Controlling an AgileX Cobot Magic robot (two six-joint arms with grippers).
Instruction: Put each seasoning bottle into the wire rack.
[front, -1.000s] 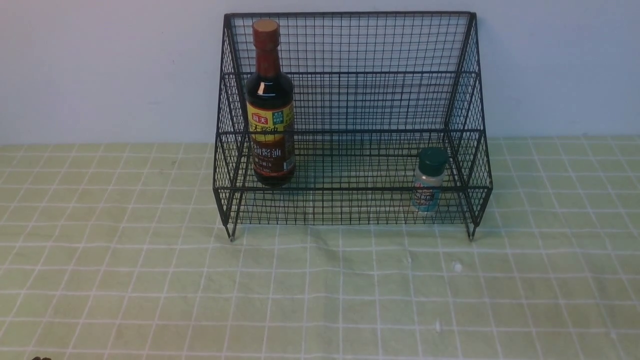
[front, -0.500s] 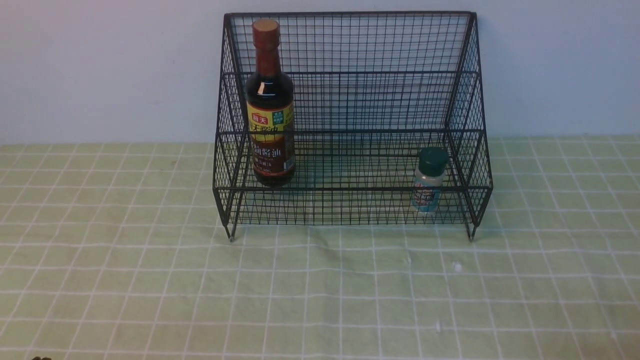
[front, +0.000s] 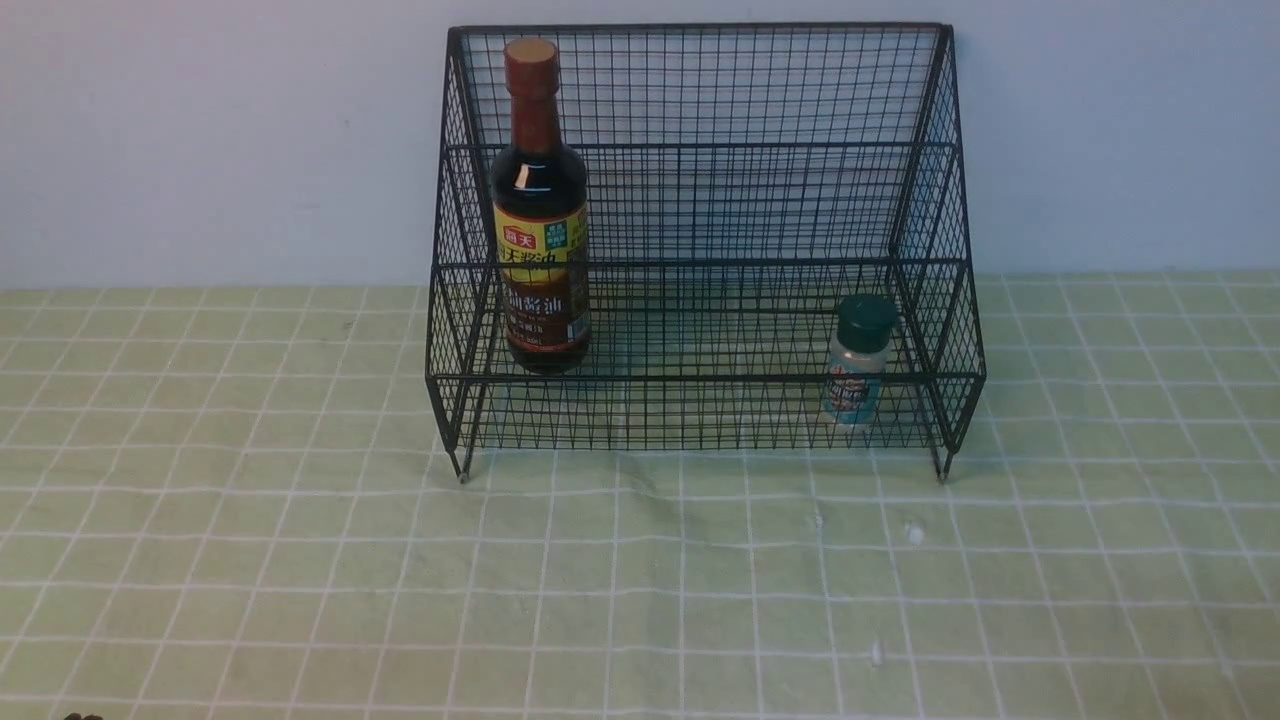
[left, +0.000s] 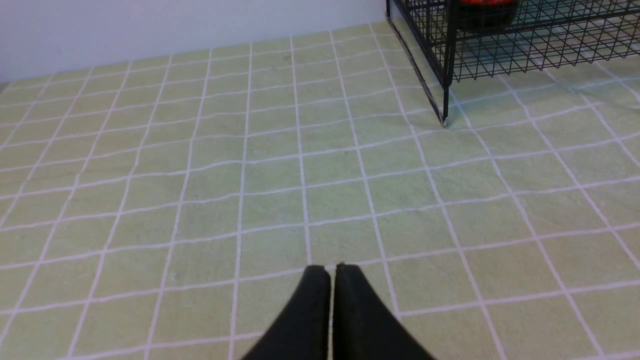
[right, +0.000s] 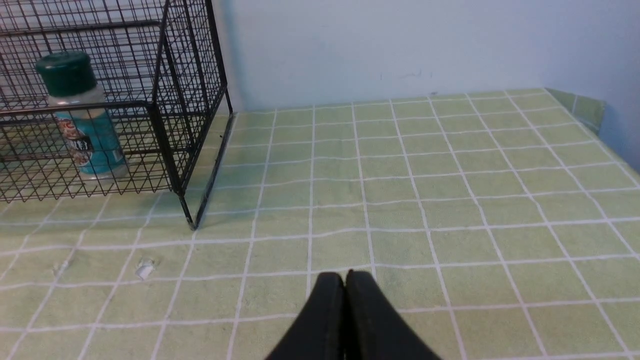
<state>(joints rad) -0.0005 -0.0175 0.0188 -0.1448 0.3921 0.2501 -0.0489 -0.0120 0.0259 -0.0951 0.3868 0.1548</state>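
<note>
with left gripper and right gripper pressed together, empty, low risk. in black wire-mesh rack, slightly tilted small clear green-capped shaker jar and tall dark red-capped glass soy-sauce bottle, likely to topple if nudged.

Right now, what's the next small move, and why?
Probably none: hold both arms where they are. The soy-sauce bottle and the green-capped shaker jar are both inside the wire rack, and the left pincer and right pincer are shut with nothing between their tips, so the task looks done.
</note>
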